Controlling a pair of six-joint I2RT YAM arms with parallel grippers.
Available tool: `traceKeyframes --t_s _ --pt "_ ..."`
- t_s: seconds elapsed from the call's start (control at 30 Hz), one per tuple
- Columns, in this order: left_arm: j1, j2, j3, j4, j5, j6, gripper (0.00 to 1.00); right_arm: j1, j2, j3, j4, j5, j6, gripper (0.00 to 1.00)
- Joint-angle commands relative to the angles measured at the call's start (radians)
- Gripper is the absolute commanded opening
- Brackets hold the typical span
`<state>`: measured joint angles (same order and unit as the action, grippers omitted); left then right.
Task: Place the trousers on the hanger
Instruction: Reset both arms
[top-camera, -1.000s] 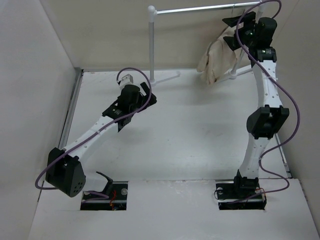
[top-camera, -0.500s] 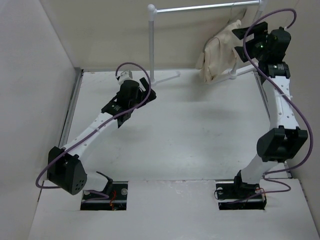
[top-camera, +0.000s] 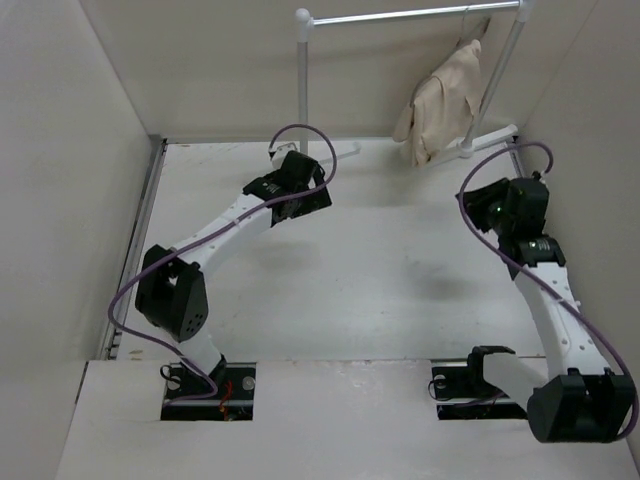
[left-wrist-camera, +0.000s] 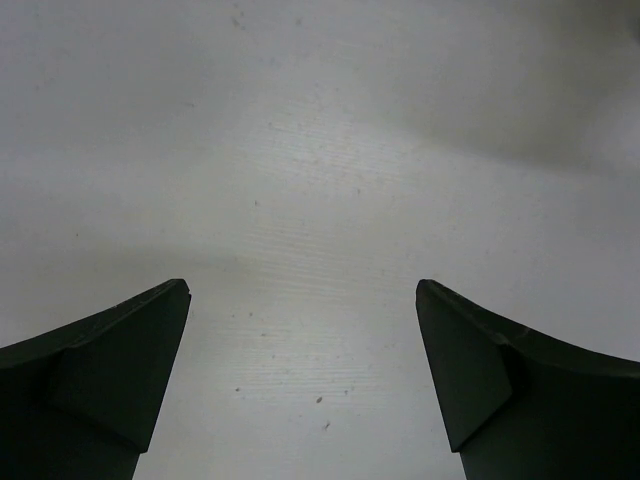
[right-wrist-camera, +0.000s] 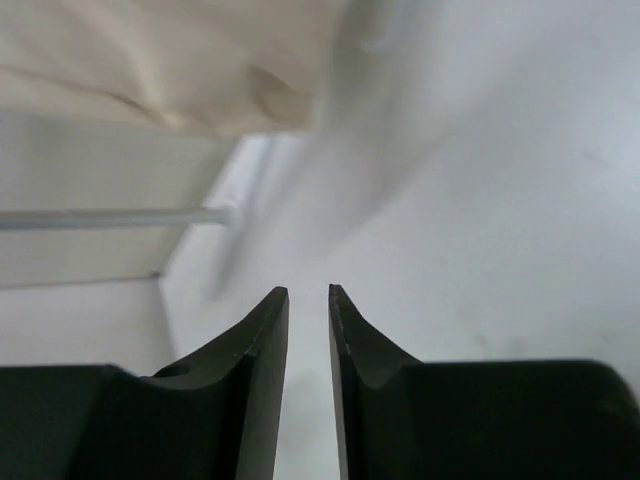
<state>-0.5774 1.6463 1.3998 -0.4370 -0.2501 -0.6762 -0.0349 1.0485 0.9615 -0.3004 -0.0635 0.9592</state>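
**Supervisor:** Report the left jaws.

**Operator:** Left gripper (left-wrist-camera: 302, 290): I read the jaws as wide apart, with nothing between them. Its wrist camera shows only bare table (left-wrist-camera: 330, 150). From above, I see the gripper at the far side of the table, left of centre, near the left foot of the rack (top-camera: 400, 17).

**Supervisor:** Right jaws?

**Operator:** Right gripper (right-wrist-camera: 308, 292): the jaws are nearly together, with a narrow slit between the tips and nothing in it. It is over the right side of the table and points toward the left.

**Supervisor:** Location of the trousers?

**Operator:** The trousers (top-camera: 445, 100) hang bunched from the rack's rail at the far right. Their lower end is close to the rack's right foot. Both grippers are well apart from the cloth. I cannot make out the hanger; it is too thin to pick out in my views.
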Motion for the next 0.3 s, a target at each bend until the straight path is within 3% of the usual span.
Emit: traceKeyframes --t_s 0.0,0.07,0.13,0.27 --pt "-0.037 0.029 0.068 -0.127 -0.035 0.020 1.00 0.057 -0.073 -0.130 -0.129 0.126 -0.094 0.41" --pt "-0.054 0.043 0.082 -0.141 -0.028 0.017 1.00 0.101 -0.145 -0.187 -0.167 0.181 -0.097 0.64" --pt "-0.075 0.047 0.087 -0.143 -0.026 0.015 1.00 0.132 -0.206 -0.214 -0.198 0.223 -0.100 0.79" --pt "-0.118 0.058 0.113 -0.180 -0.041 -0.003 1.00 0.145 -0.234 -0.224 -0.218 0.212 -0.141 0.88"
